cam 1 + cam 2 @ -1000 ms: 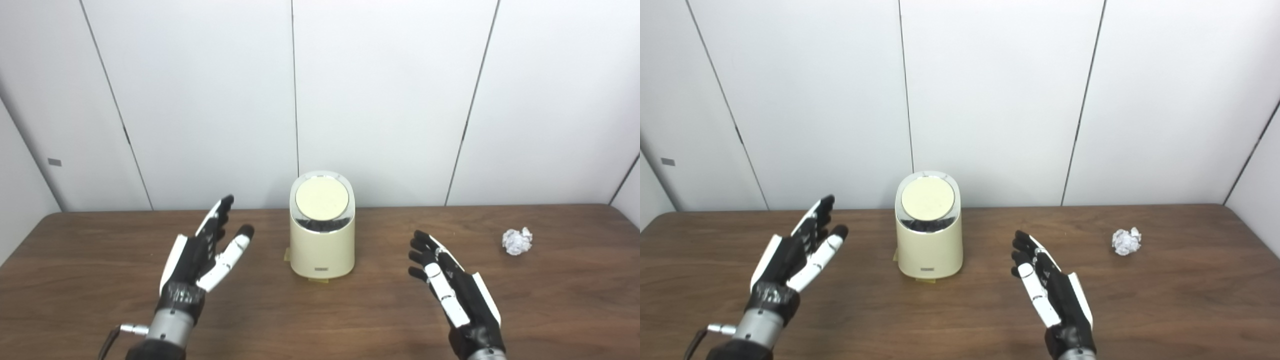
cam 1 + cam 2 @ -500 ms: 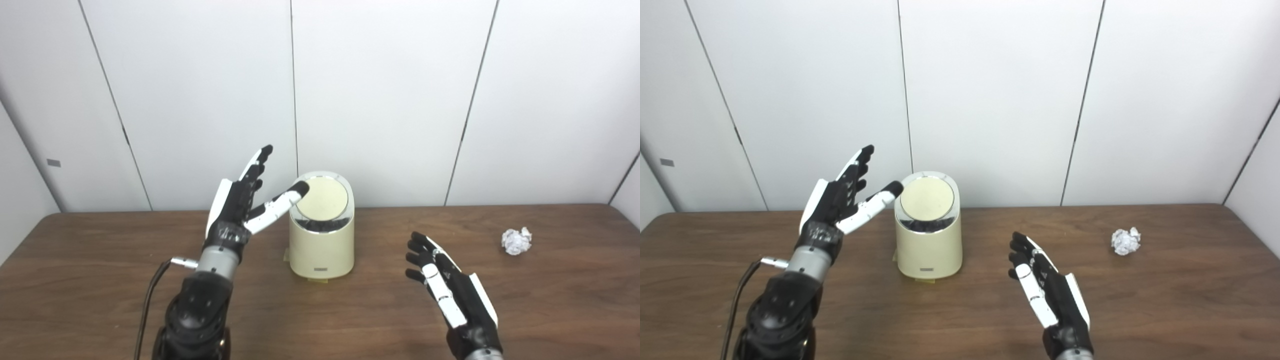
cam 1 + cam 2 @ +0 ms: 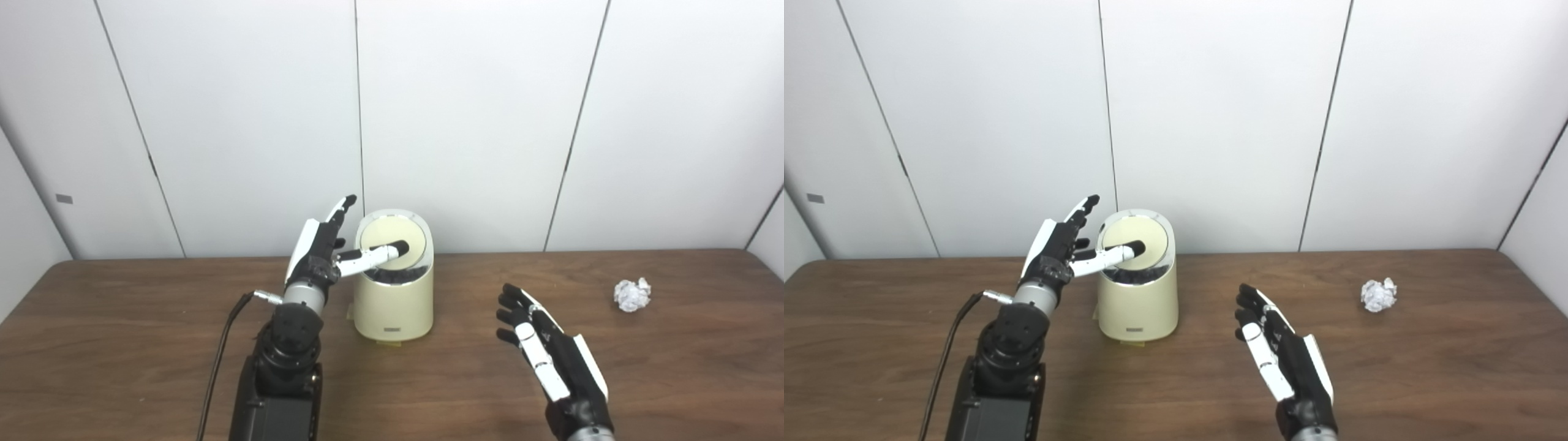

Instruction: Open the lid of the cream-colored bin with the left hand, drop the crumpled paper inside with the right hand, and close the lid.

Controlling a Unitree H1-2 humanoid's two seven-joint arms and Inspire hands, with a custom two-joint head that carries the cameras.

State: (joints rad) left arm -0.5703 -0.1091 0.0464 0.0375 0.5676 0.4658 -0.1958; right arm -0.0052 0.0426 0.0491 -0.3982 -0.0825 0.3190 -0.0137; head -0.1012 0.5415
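The cream-colored bin [image 3: 394,300] stands at the back middle of the table, its round lid [image 3: 405,236] tilted toward me and closed. My left hand [image 3: 318,248] is open beside the bin's upper left, with its thumb [image 3: 376,253] lying across the lid. The crumpled paper [image 3: 633,294] lies far right on the table. My right hand [image 3: 554,361] is open and empty, palm facing left, to the right of the bin and well left of the paper.
The brown wooden table [image 3: 122,343] ends at a white panelled wall [image 3: 478,122] just behind the bin. A black cable [image 3: 220,343] hangs from my left wrist. A yellow tab [image 3: 388,343] shows under the bin's front.
My left hand has moved right to the bin, its thumb now over the lid. My right hand has barely moved.
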